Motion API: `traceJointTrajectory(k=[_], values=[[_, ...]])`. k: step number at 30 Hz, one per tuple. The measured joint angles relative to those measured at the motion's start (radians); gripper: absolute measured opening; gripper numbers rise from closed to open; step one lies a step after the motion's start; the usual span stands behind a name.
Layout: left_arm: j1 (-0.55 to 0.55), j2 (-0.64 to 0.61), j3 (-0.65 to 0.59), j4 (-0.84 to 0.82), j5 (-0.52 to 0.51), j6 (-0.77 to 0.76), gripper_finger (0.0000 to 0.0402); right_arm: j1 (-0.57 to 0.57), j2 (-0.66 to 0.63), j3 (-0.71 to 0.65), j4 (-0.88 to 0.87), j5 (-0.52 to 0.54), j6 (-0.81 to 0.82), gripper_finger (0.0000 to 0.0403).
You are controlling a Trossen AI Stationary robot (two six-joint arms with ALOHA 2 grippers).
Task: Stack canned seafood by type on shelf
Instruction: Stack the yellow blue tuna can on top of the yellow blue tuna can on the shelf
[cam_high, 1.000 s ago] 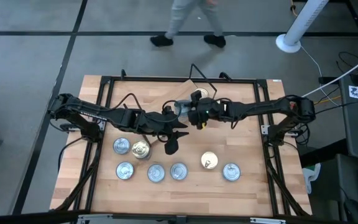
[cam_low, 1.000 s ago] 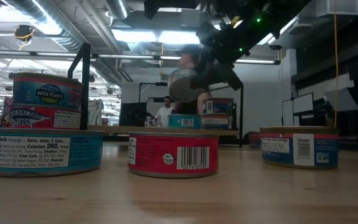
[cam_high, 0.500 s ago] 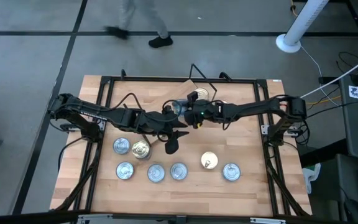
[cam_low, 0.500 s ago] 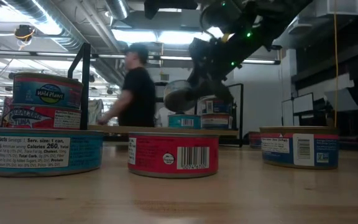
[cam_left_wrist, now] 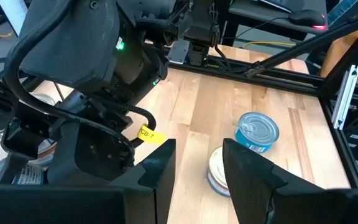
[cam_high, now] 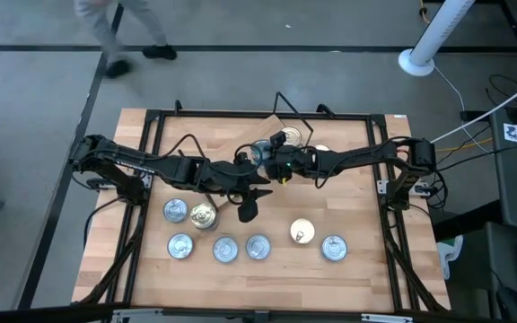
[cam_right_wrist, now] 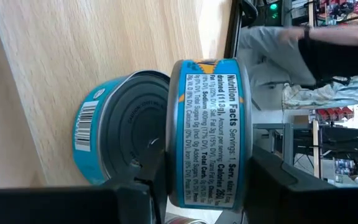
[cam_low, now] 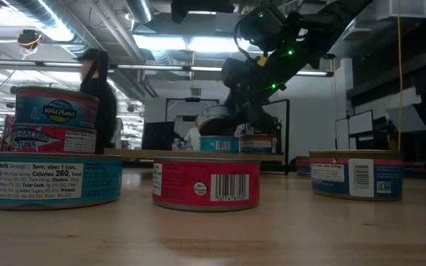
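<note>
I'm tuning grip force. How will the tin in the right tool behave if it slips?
The tin is probably stiff: the right tool clamps it with no visible denting. Its round metal wall looks smooth, so it may slide. It is tilted above the blue tin on the shelf, so if dropped it could roll.

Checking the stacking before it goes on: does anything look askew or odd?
Only the tin in the right gripper: it is tilted, its edge over a blue tin on the shelf, not yet flat. Nothing spilled or dented.
</note>
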Motion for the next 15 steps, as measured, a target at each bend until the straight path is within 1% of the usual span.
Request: traceJointTrajectory(k=[15], values=[[0.0, 0.0, 0.0, -0.012, 0.0, -0.005, 0.0127, 0.0, 0.0, 0.0, -0.015, -0.003, 0.009, 0.0224]])
